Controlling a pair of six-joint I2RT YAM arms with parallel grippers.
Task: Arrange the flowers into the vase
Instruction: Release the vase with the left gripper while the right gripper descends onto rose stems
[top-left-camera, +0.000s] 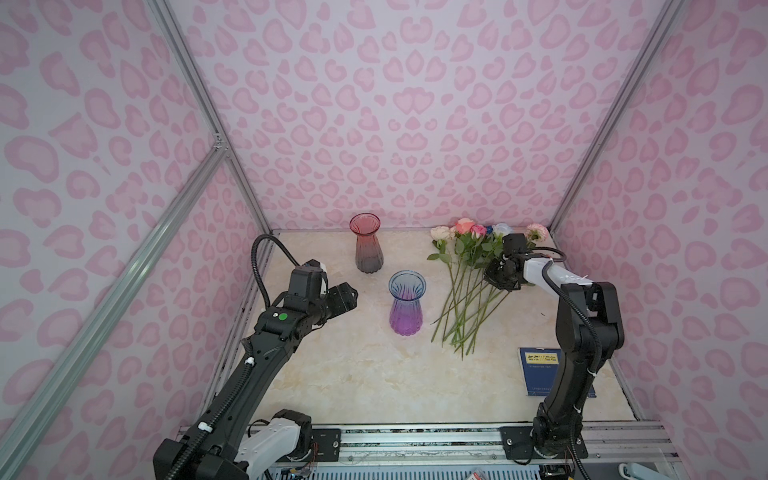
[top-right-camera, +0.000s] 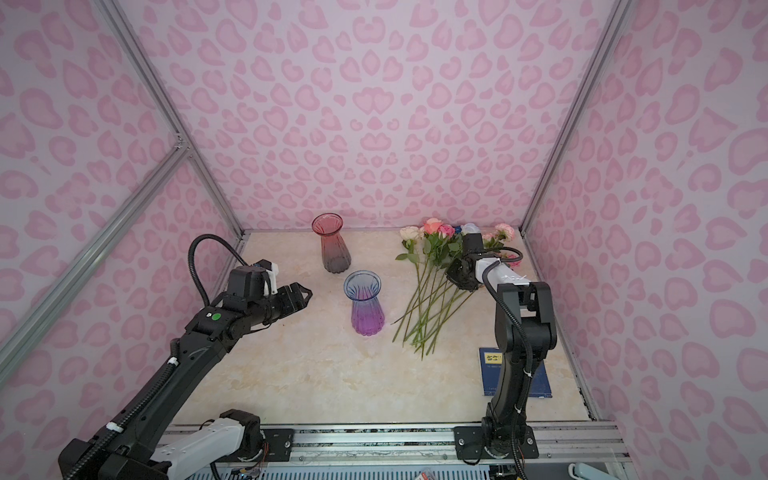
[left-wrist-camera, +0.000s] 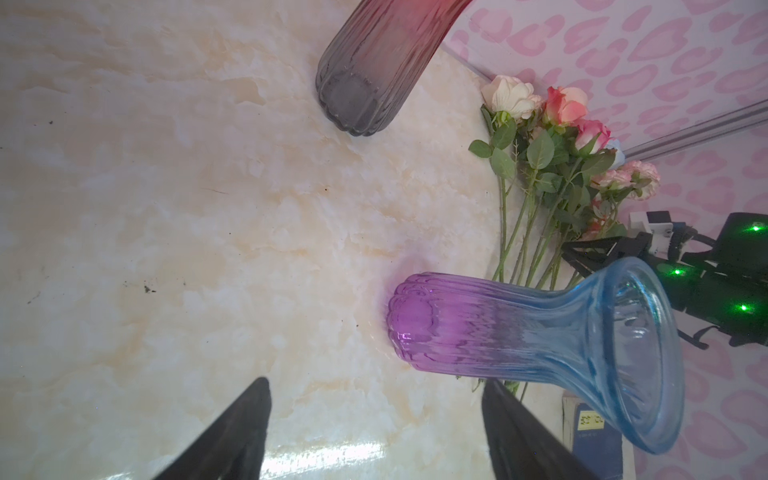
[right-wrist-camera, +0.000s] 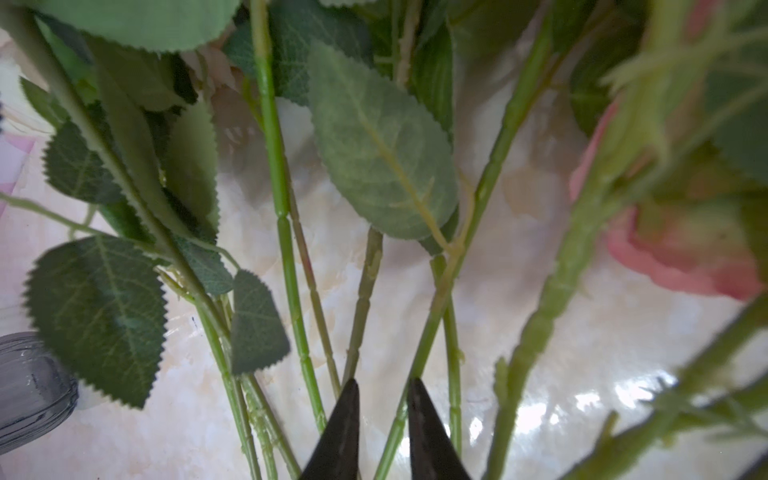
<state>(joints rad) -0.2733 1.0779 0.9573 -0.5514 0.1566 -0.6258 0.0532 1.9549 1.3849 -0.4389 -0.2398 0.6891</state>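
Right wrist view: right pincer (right-wrist-camera: 382, 388) was almost pressed together astride stem of flowers (right-wrist-camera: 286, 249), pinch unclear; left pincer (left-wrist-camera: 374, 381) spread. 1st pick; next needed clean lift twd vase (top-left-camera: 407, 303).

Both top views are looking down from high, sharing the whole bench (top-left-camera: 353, 382) around the blue vase (top-left-camera: 407, 303). The left wrist camera is facing that vase closely, and the right wrist camera is sitting tight over the stems (right-wrist-camera: 286, 232) beside it.

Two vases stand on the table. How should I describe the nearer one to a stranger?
On the marble-look table, left of the lying flowers, stand two vases. Take the nearer vase, toward the arm bases. Its rim is blue and its foot purple; the farther vase is red over grey.
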